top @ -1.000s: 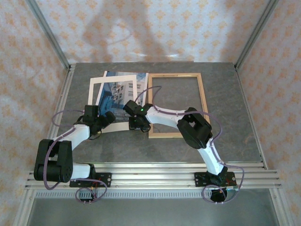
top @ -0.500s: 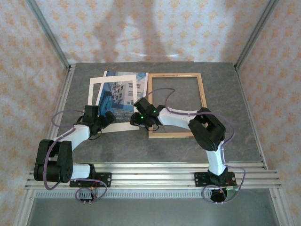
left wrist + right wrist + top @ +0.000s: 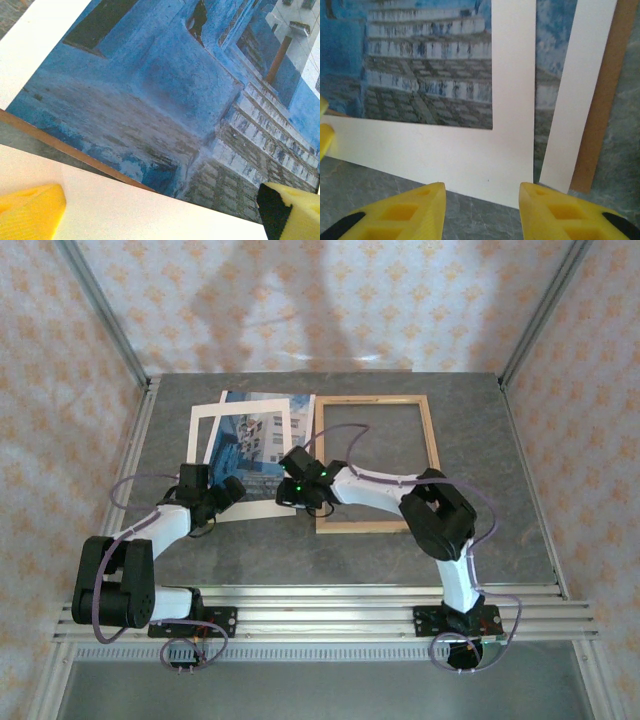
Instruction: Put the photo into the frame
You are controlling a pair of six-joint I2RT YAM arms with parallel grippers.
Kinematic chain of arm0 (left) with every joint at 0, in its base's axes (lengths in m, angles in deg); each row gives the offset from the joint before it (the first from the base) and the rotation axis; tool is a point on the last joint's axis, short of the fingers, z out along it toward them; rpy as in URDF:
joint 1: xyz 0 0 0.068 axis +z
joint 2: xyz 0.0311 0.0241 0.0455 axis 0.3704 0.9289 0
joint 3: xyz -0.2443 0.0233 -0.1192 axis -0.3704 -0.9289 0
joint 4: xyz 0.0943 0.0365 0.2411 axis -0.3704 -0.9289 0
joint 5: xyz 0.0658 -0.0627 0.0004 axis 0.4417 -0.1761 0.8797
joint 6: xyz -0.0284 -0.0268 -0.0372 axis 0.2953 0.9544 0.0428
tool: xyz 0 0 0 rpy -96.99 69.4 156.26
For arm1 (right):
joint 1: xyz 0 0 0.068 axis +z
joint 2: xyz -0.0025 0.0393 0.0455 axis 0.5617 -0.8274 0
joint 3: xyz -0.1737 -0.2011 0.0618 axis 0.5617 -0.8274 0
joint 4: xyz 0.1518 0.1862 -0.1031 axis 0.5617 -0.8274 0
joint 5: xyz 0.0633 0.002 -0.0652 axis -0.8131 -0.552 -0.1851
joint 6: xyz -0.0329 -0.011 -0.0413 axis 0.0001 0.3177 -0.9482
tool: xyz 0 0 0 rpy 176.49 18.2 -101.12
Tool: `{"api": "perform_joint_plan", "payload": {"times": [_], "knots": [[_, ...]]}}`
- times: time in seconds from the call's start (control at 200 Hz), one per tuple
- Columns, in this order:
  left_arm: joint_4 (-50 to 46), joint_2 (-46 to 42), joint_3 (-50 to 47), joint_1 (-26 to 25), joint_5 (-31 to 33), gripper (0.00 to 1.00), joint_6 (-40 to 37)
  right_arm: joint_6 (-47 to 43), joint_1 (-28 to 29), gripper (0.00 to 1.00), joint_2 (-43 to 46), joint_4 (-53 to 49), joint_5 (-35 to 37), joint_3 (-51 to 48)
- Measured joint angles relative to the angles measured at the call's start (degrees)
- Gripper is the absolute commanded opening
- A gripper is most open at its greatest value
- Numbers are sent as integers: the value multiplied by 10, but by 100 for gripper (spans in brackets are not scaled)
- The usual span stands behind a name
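Observation:
The photo, blue steps and a white building, lies left of centre under the cream mat. The light wood frame lies empty just to its right. My left gripper hangs open low over the mat's near strip, its yellow fingers wide apart above the photo. My right gripper is open at the mat's near right corner. The mat's near edge and grey table show between its fingertips. The photo shows through the mat's window.
A brown backing board pokes out beyond a white strip at the right of the stack, and its edge shows under the photo. The right arm's forearm crosses the frame's near half. Metal rails run along the near table edge.
The right arm's elbow has swung right and its gripper has turned a little. The left arm has not moved.

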Motion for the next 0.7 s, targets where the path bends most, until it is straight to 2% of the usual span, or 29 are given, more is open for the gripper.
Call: {"api": "perform_joint_plan", "payload": {"times": [0.4,0.701], "knots": [[0,0,0,0,0,100,0,-3,10,46,-40,-62,32,33],[0,0,0,0,0,100,0,-2,8,45,-46,-33,-2,33]]}}
